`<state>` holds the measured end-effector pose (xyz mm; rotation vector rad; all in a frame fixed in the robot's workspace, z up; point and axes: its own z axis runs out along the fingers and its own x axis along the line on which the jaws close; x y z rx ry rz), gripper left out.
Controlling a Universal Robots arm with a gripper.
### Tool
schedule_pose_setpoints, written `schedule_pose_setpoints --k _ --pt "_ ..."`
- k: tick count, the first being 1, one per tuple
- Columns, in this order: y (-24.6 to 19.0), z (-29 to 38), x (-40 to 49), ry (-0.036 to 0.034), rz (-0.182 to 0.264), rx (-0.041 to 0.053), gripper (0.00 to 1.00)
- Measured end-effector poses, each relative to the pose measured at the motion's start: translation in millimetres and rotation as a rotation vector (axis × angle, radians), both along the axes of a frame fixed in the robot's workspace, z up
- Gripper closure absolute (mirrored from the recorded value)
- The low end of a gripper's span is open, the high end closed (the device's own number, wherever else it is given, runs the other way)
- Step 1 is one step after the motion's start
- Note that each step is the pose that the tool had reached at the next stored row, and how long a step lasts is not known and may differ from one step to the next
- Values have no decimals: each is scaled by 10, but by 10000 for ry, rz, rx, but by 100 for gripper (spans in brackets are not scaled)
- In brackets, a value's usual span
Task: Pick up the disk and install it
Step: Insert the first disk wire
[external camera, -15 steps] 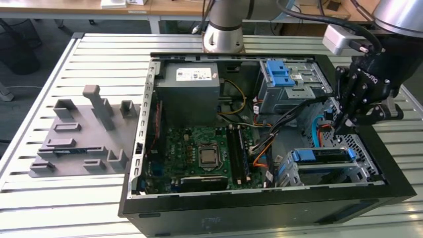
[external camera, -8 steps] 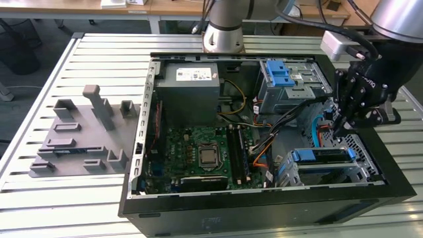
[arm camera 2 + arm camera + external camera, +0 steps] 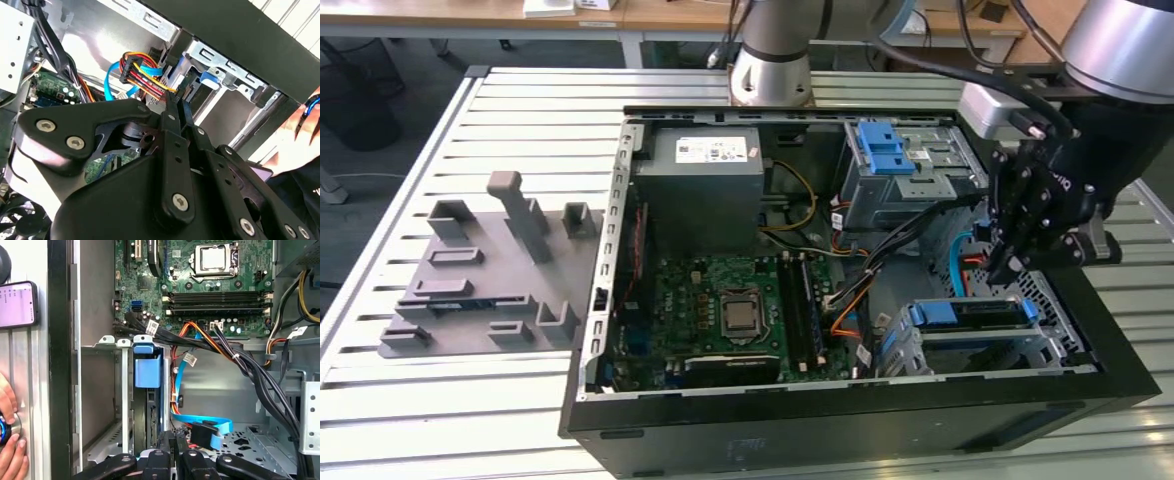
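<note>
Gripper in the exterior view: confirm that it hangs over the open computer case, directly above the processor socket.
Wrong in one respect. In the exterior view the gripper does hang over the open computer case, but above the disk in its blue bracket at the view's right. The processor socket lies well off to the view's left of it.

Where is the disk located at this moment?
The disk stands in the metal bay at the computer case's front corner, on the exterior view's right, just below the gripper.
</note>
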<state>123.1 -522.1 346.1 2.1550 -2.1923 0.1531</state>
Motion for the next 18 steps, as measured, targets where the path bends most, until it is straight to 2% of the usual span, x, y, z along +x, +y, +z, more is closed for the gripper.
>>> schedule_pose_setpoints --k 2,5,8,11,12,14,16,17,18 --pt "-27 -14 -7 0 0 102 84" --pt "-28 -14 -9 -13 1 110 84" --pt "-31 -18 -30 -110 3 112 84" --pt "-35 -31 -32 -121 13 153 84" --pt "-36 -38 -32 -122 14 226 84" --pt "-42 -46 -34 -122 14 471 84" --pt "-51 -51 -35 -122 11 830 84" --pt "-71 -61 -35 -122 10 1000 84" --pt "-93 -66 -35 -123 10 1025 84"
